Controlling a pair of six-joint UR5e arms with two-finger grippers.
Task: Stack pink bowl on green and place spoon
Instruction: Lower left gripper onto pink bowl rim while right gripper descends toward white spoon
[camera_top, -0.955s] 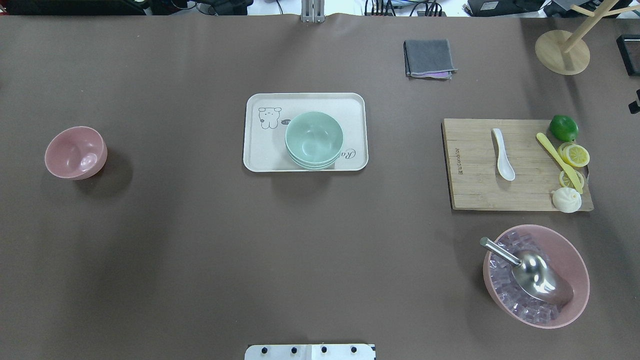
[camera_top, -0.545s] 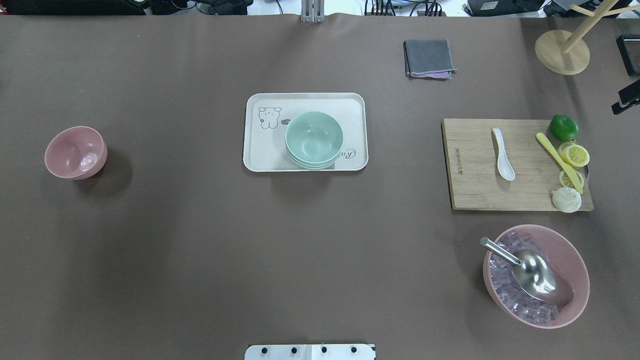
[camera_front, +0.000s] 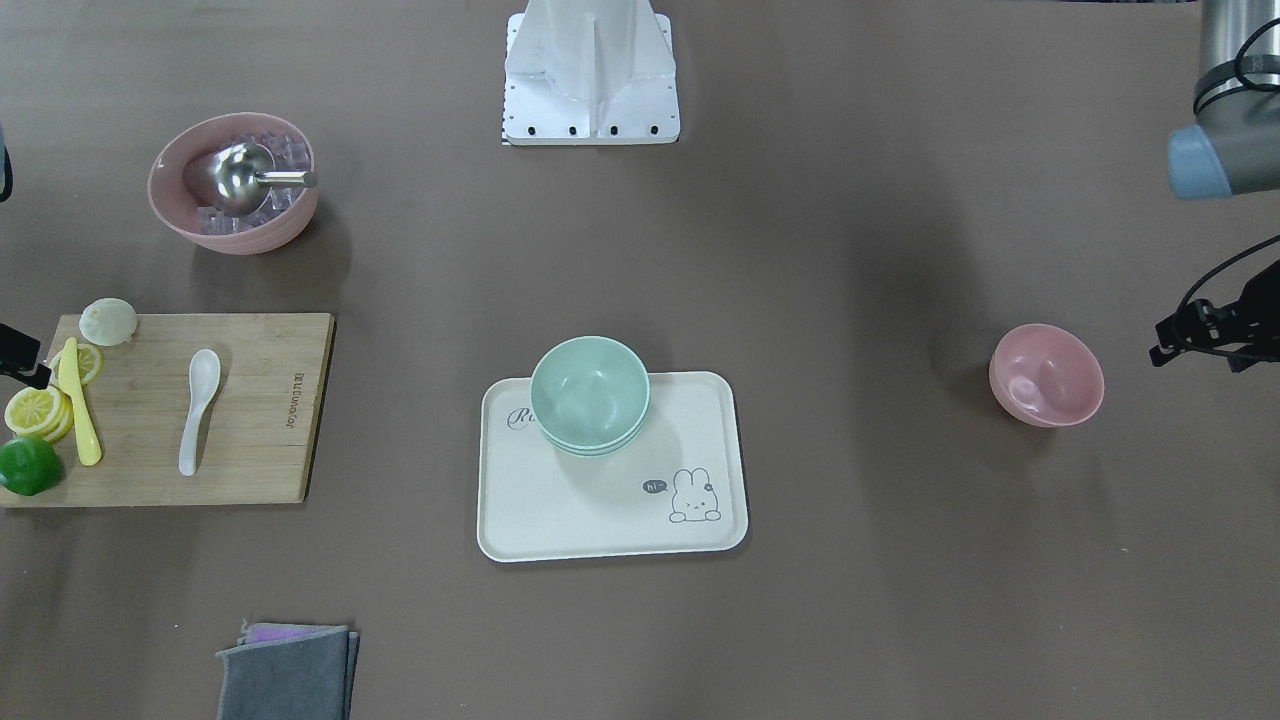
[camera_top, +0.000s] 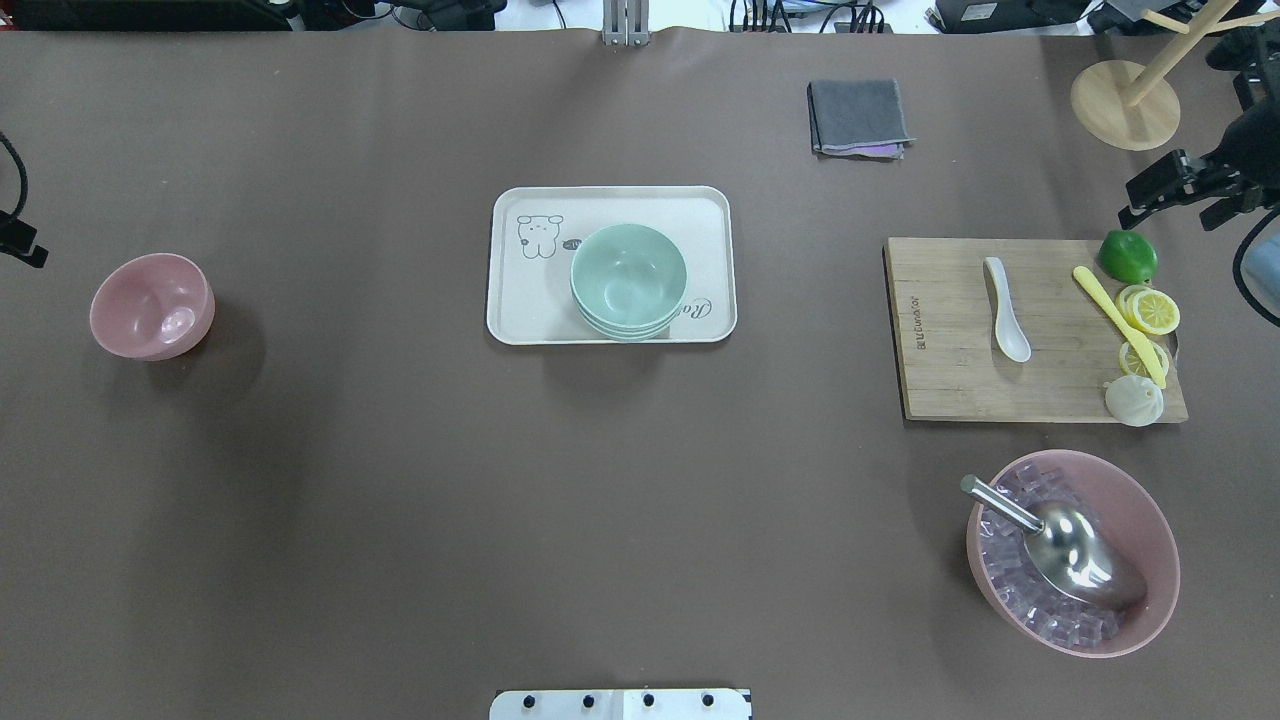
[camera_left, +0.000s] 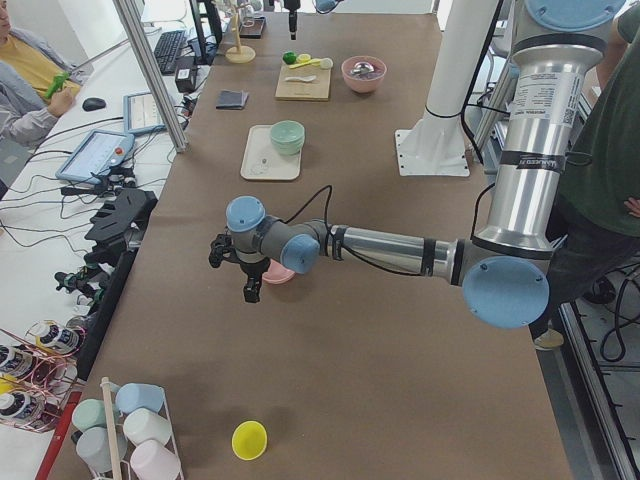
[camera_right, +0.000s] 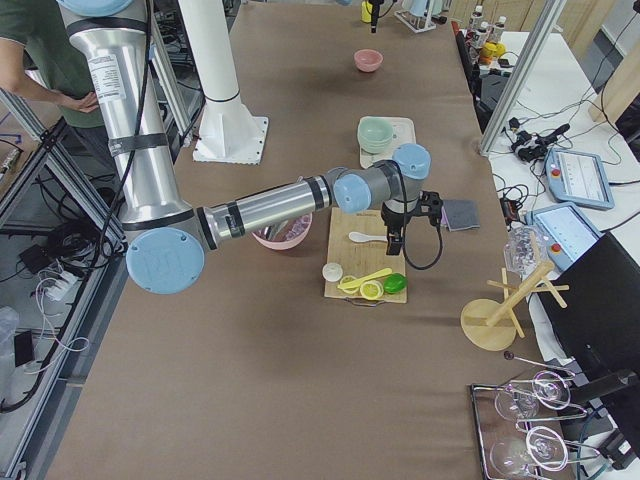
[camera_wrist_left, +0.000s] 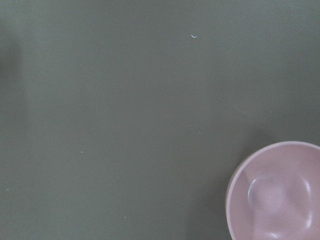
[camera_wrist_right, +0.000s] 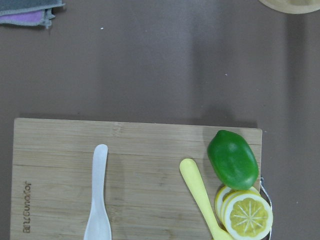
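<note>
A small pink bowl (camera_top: 152, 305) stands alone on the table's left side, and also shows in the left wrist view (camera_wrist_left: 277, 192). Stacked green bowls (camera_top: 628, 278) sit on a cream tray (camera_top: 520, 300) in the middle. A white spoon (camera_top: 1005, 308) lies on a wooden cutting board (camera_top: 950, 380) at the right, and also shows in the right wrist view (camera_wrist_right: 99, 200). My left gripper (camera_front: 1185, 335) hovers just outside the pink bowl. My right gripper (camera_top: 1175, 185) hovers behind the board's far right corner. Both are wide open.
A lime (camera_top: 1128, 256), lemon slices (camera_top: 1150, 310), a yellow knife (camera_top: 1115, 320) and a bun (camera_top: 1134, 400) lie on the board's right end. A large pink bowl of ice with a metal scoop (camera_top: 1072, 550) stands in front. A grey cloth (camera_top: 858, 117) and a wooden stand (camera_top: 1125, 105) are at the back.
Both arms have come into the overhead view. The right wrist moved in from the right edge toward the board's back corner. The left wrist appeared at the left edge near the pink bowl.
</note>
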